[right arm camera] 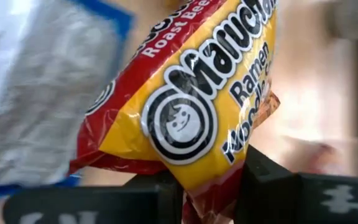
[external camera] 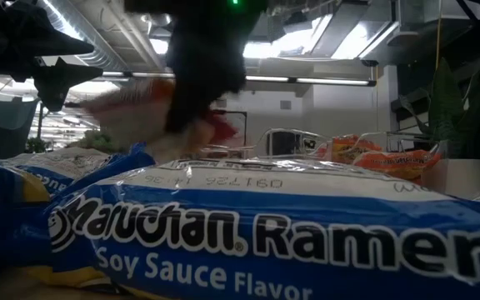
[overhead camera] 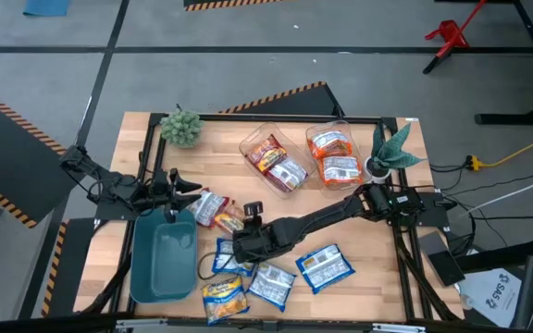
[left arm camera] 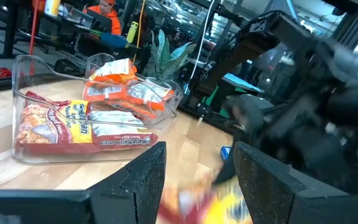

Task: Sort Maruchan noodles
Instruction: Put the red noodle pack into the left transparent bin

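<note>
Gripping roast-beef packet (right arm camera: 197,106), right gripper (right arm camera: 210,186)

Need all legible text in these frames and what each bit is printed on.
"Maruchan Ramen", "Soy Sauce Flavor": blue packet, nearest in the low view.
Mirrored stamp "091726 01083", roughly, low confidence: same packet's top edge.
"Maruchan", "Ramen Noodle", "Roast Beef" (partly cut off): red-yellow packet pinched in the right gripper.
"SAS 2", roughly: white sheet on the floor.
"Maruchan": red packet in a clear bin.
Other labels on packets in the clear bins and loose on the table: too blurred or small.
</note>
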Available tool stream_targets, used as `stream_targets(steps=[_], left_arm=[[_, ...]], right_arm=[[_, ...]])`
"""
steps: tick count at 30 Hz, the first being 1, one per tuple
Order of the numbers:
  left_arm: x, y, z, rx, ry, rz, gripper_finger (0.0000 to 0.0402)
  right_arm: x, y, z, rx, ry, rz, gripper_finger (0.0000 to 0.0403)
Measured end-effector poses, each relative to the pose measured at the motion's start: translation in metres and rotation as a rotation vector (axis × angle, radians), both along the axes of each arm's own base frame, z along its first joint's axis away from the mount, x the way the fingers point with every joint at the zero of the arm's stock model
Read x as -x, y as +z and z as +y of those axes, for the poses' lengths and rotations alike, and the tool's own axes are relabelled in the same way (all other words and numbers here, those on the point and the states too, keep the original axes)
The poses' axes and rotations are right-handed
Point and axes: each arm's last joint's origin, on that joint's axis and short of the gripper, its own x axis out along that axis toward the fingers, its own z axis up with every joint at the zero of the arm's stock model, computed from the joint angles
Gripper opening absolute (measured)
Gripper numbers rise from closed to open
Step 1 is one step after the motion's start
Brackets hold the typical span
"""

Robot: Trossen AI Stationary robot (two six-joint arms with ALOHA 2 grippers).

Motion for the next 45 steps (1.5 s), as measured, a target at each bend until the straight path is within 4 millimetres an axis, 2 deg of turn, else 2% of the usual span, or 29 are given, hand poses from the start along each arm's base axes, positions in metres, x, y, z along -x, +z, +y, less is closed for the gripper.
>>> stream_targets(steps=[5, 8, 10, 13, 15, 17, 24, 29, 35, 40, 45], left_arm=[[0.0, 0.0, 0.0, 0.001, 0.0, 0.0, 0.0185], [0.0, 0.0, 0.0, -0.001, -0.001, 0.0, 0.0185], [0.0, 0.0, 0.0, -0.001, -0.001, 0.0, 0.0185], [0.0, 0.0, 0.0, -0.001, -0.001, 0.0, 0.0185], [0.0, 0.0, 0.0, -0.001, -0.001, 0.0, 0.0185], [0.0, 0.0, 0.0, -0.001, -0.001, 0.0, 0.0185], [0.0, 0.0, 0.0, -0.005, -0.001, 0.001, 0.0185], [0.0, 0.0, 0.0, -0.015, -0.001, 0.003, 0.0185], [0.0, 0.0, 0.0, -0.032, -0.003, 0.006, 0.0185], [0.0, 0.0, 0.0, -0.035, 0.0, 0.006, 0.0185], [0.0, 0.0, 0.0, -0.034, 0.004, 0.006, 0.0185]], right_arm=[[0.009, 0.048, -0.014, 0.136, -0.133, 0.012, 0.0063], [0.019, 0.071, -0.032, 0.193, -0.256, 0.032, 0.0063], [0.025, 0.078, -0.049, 0.19, -0.377, 0.036, 0.0063], [0.033, 0.079, -0.077, 0.13, -0.541, 0.077, 0.0063], [0.03, 0.076, -0.093, 0.066, -0.58, 0.09, 0.0063], [0.029, 0.075, -0.106, 0.057, -0.571, 0.132, 0.0062], [0.024, 0.061, -0.138, 0.214, -0.4, 0.327, 0.0062], [0.026, 0.055, -0.159, 0.164, -0.394, 0.403, 0.0068], [0.037, 0.039, -0.164, 0.16, -0.373, 0.513, 0.0067], [0.067, 0.061, -0.161, 0.182, -0.375, 0.493, 0.0066], [0.098, 0.077, -0.161, 0.112, -0.296, 0.309, 0.0068]])
